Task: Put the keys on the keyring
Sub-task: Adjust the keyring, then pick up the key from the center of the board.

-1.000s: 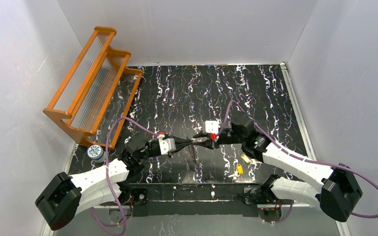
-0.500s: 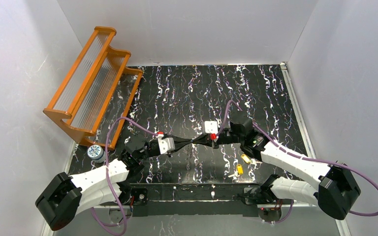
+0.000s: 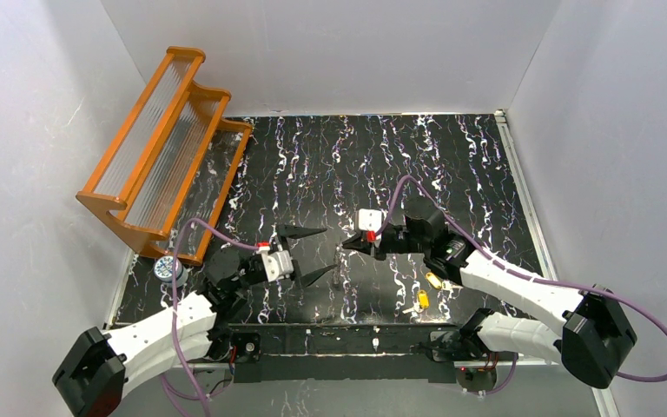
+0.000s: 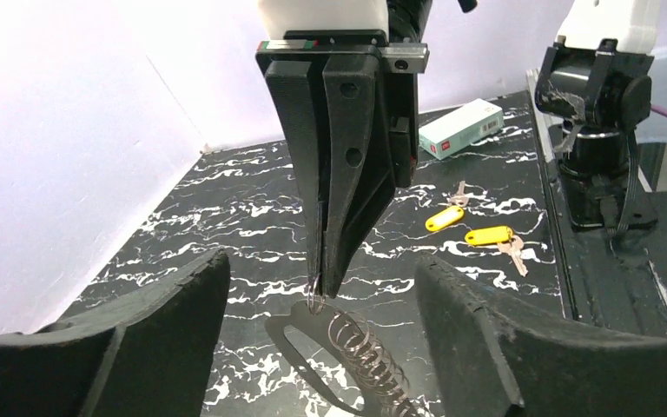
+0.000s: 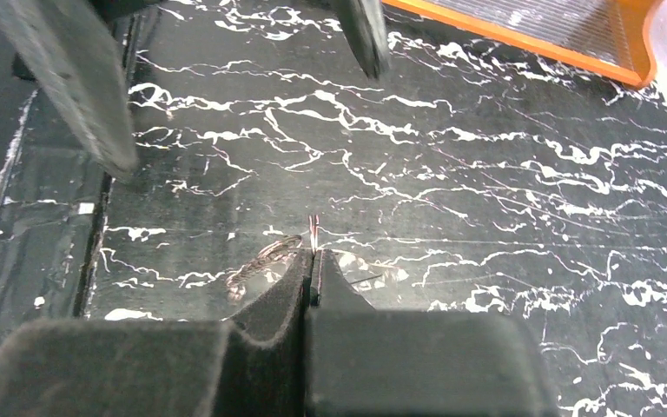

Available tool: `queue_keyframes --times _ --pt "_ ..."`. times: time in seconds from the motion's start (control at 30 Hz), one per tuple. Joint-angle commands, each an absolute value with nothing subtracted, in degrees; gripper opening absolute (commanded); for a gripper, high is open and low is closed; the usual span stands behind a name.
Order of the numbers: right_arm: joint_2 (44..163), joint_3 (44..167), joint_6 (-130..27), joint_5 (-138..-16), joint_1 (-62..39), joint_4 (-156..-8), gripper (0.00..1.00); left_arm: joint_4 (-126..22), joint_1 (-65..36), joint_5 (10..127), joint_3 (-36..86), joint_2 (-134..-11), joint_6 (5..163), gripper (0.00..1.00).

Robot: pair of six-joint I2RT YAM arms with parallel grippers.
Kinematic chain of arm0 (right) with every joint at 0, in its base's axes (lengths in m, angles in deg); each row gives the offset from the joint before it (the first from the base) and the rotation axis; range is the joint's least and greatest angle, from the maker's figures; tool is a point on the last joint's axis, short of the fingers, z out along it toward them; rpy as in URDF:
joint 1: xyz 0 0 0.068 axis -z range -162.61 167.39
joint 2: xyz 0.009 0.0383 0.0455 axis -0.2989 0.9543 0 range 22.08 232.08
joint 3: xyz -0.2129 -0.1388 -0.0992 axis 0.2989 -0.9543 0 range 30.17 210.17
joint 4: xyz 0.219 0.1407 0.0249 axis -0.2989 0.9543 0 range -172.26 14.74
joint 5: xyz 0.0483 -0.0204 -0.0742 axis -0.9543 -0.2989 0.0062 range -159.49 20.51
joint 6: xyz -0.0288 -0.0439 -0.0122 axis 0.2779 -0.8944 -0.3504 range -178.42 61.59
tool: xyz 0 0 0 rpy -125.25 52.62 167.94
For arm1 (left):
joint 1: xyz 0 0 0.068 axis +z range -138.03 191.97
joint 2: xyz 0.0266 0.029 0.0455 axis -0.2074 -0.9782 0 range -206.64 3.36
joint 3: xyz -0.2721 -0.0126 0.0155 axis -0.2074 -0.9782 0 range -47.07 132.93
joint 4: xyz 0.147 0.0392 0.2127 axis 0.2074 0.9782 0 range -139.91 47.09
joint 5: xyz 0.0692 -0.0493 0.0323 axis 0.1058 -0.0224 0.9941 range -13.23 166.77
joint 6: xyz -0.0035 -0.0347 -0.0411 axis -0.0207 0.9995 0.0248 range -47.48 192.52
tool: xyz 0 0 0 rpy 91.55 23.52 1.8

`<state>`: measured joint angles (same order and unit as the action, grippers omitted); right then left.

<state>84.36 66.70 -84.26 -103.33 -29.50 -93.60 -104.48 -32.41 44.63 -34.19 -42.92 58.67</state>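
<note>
Keyring (image 4: 365,356): light, thin, likely springy and slippery; top pinched by clenched right gripper (image 4: 323,282). Left gripper (image 3: 330,249) spread, empty. Keys (image 4: 489,234): tiny, rigid; grasp plastic heads.

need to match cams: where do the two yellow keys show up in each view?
Top external: keys sit lower right of centre, one a little nearer the front edge than the other.
Left wrist: keys lie side by side right of centre, mid-height.
Right wrist: not in view.
Shared landmark: the shut right gripper, seen head-on in the left wrist view and at bottom centre of its own view.
</note>
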Motion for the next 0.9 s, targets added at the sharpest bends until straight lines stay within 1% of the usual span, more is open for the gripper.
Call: queue_keyframes --times 0.0,0.07,0.17,0.3,0.43,0.57,0.73,0.87 --pt "83.56 67.46 -82.55 -99.06 -28.20 -96.87 0.01 -106.00 -32.52 48.92 -36.40 -39.72 61.36 0.78" --pt "83.73 67.18 -81.63 -98.67 -27.26 -97.55 0.01 -105.94 -32.50 50.42 -37.27 -38.56 62.89 0.83" --pt "84.01 66.67 -79.16 -98.98 -24.91 -98.66 0.01 -105.84 -32.50 51.98 -38.54 -37.18 64.91 0.98" --pt "84.30 65.43 -73.15 -102.66 -18.71 -102.35 0.01 -105.51 -32.50 53.76 -39.16 -37.43 69.67 0.98" --pt "84.13 64.08 -65.90 -103.26 -12.49 -106.92 0.01 -105.37 -32.50 58.40 -37.87 -42.07 78.94 0.98" --pt "84.04 62.95 -60.42 -99.26 -9.39 -109.01 0.01 -105.58 -32.58 56.68 -33.97 -52.96 87.12 0.98" --pt "83.41 60.90 -55.64 -94.70 -8.02 -110.96 0.01 -106.64 -35.66 54.16 -26.20 -72.88 98.75 0.99" --pt "82.93 59.87 -54.35 -91.84 -7.04 -110.94 0.01 -107.28 -41.88 53.79 -19.43 -85.35 98.45 0.94"
